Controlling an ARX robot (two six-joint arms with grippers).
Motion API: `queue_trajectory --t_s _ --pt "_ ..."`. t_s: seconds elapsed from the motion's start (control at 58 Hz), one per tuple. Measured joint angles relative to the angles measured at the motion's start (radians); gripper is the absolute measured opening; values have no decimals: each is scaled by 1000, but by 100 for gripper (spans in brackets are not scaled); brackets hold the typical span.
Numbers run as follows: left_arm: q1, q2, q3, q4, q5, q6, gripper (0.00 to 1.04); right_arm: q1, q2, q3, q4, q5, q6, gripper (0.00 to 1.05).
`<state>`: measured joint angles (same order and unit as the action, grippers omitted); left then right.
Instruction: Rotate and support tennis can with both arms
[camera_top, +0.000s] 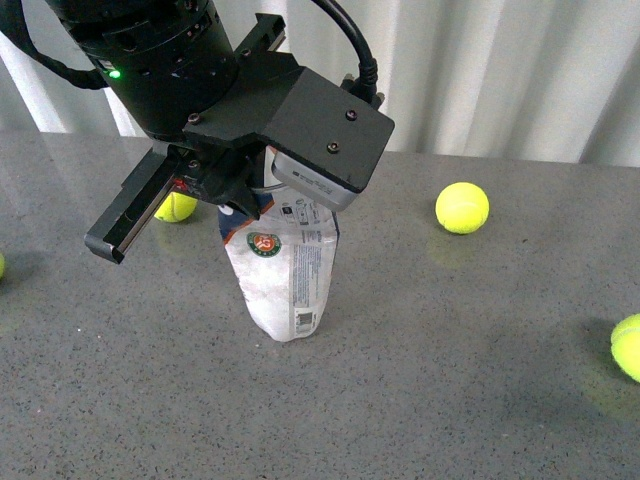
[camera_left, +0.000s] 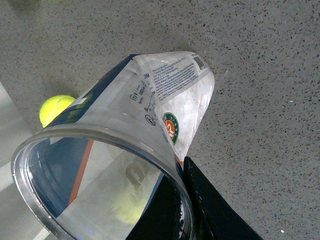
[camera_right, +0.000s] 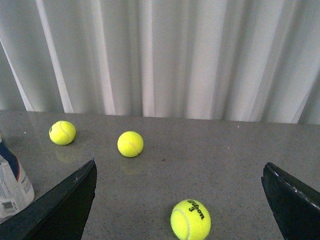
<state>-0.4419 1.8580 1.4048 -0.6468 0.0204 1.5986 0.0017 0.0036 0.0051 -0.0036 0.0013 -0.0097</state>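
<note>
Tennis can (camera_top: 285, 270) stands on end near the middle of the grey speckled table (camera_top: 450, 380), its rim pinched by the left gripper (camera_top: 235, 195) from above. The right gripper (camera_right: 180, 200) hangs spread wide, well apart and empty. The dented tube could slip or tip if that one-sided grip twists. Tennis balls (camera_top: 462, 207) lie toward three o'clock; white curtains (camera_right: 160, 55) hang behind.
</note>
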Motion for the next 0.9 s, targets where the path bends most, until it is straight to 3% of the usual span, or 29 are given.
queue_trajectory --t_s 0.224,0.379,0.759,0.897 --pt "-6 6 -6 26 -2 -2 5 0 0 0 0 0 0 98" --pt "-7 16 -12 47 -23 5 36 0 0 0 0 0 0 98" --pt "6 -8 -11 52 32 -27 98 0 0 0 0 0 0 98" --pt "38 -93 5 12 150 -125 98 0 0 0 0 0 0 98"
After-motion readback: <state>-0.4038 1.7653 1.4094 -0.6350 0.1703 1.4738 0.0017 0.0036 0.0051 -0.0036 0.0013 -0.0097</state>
